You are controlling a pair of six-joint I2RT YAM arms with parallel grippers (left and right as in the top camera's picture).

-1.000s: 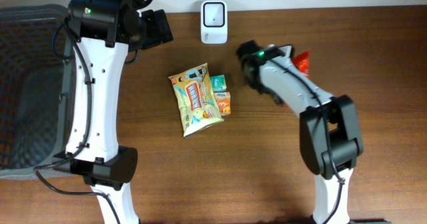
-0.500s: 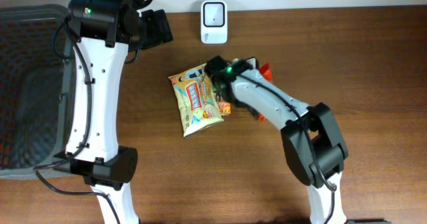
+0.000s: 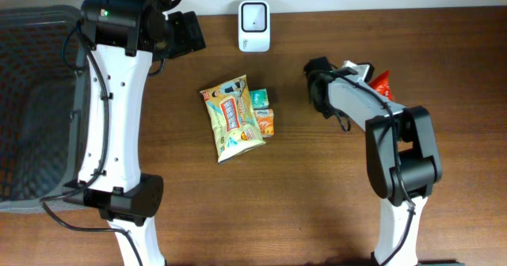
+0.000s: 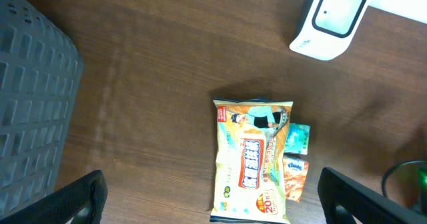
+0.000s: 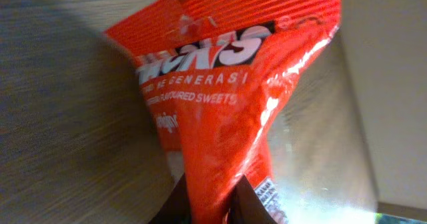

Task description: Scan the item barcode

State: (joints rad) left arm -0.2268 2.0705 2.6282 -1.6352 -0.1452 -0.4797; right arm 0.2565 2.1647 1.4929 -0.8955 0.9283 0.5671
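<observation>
My right gripper (image 5: pixel 210 191) is shut on a red sweets packet (image 5: pixel 227 111), pinching its lower end between dark fingertips; white lettering runs across the packet. In the overhead view this gripper (image 3: pixel 366 73) is right of centre, with the red packet (image 3: pixel 383 82) poking out to its right. The white barcode scanner (image 3: pixel 253 16) stands at the table's back edge and also shows in the left wrist view (image 4: pixel 330 17). My left gripper (image 4: pixel 213 201) hangs open high above the table, holding nothing, near the back left in the overhead view (image 3: pixel 186 32).
A yellow snack packet (image 3: pixel 231 117) lies mid-table with a teal tissue pack (image 3: pixel 261 99) and an orange one (image 3: pixel 266 123) against its right side. A grey mesh basket (image 3: pixel 32 100) fills the left side.
The right arm swung left over the yellow packet, then back to the right, carrying the red packet throughout. The left arm has not moved.
</observation>
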